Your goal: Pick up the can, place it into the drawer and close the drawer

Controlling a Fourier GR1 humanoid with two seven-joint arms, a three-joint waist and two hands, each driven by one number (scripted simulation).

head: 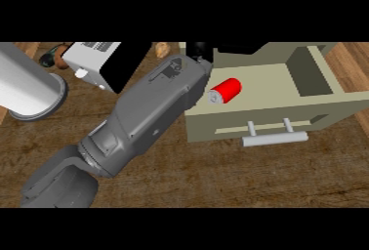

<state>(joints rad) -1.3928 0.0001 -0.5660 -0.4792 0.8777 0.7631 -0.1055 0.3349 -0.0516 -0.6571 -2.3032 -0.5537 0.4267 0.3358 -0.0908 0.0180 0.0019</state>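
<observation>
Fingers of the left hand [199, 49] are hidden at upper centre, so their state is unclear, beside the red can [225, 91] lying in the open drawer [274, 105].

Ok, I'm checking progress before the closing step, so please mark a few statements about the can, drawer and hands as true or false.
1. The red can lies on its side inside the drawer. True.
2. The drawer is shut. False: it stands open.
3. The drawer's handle is a grey bar. True.
4. The right hand holds the can. False: no right hand shows, only the left hand, at the drawer's far left corner.
</observation>
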